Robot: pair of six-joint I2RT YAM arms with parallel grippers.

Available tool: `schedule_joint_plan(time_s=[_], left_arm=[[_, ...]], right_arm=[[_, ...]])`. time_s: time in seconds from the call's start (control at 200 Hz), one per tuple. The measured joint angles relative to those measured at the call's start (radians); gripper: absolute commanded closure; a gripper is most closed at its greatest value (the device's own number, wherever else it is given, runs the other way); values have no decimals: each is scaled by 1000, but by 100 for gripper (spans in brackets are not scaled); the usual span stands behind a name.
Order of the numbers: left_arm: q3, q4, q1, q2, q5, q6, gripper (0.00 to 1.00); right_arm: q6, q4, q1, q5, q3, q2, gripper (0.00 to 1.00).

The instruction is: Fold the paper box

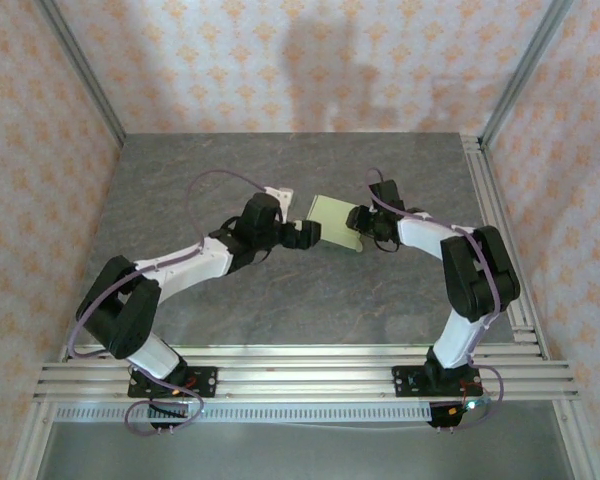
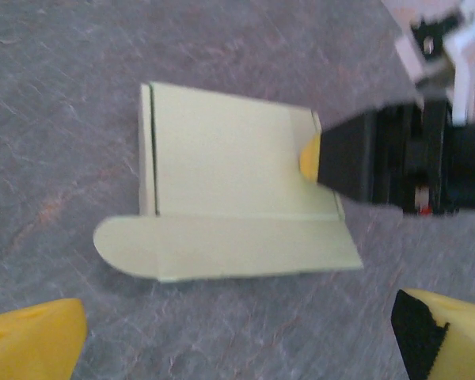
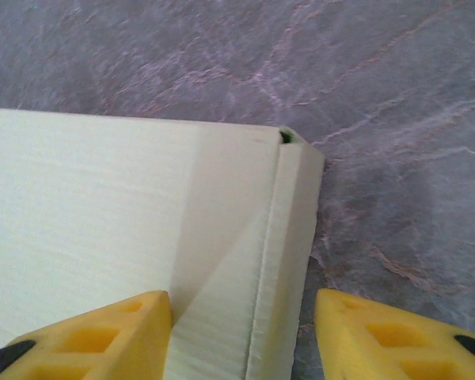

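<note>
Top external view: finding the paper box (image 1: 332, 222) lying flat on the grey table (image 1: 280, 300) just above frame centre. Placing the left gripper (image 1: 308, 233) just beside its left edge and the right gripper (image 1: 363, 220) at its right edge.

Left wrist view: looking down on the box at mid-frame, long axis running left to right and dipping slightly toward the right. Noting the long flap (image 2: 222, 252) spread out below the body, rounded end pointing to the left of the frame. Showing the left fingers (image 2: 32, 340) spread wide at the bottom corners, holding nothing. Touching the box's right end with a yellow fingertip of the right gripper.

Right wrist view: standing apart, the right fingers (image 3: 103, 336) straddling the box's folded side wall (image 3: 289, 261) at lower centre, not visibly clamped on it.

Judging the flap fold to be the step in hand. Doing it well likely meaning pinning the right end firmly, sliding under the flap near its crease, and swinging it over evenly to avoid buckling the thin card.
</note>
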Motion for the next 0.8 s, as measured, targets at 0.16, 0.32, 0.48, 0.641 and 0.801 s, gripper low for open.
schedule_joint_plan(time_s=[0.16,0.32,0.48,0.641,0.801], left_arm=[[146,-60,80,93,10,-95,12],[272,-152,124,210,39,-143,17],[382,-272,125,324,82,-140,32],[393,-326,125,383,123,-143,48],[389,-345,125,398,142,-146,58]], right_arm=[[-144,-27,-5,-82,28,13,55],[-272,-85,-5,-169,89,53,55],[-338,-123,-6,-217,117,69,53],[-347,-140,-10,-242,122,69,51],[-342,-141,-24,-264,123,69,50]])
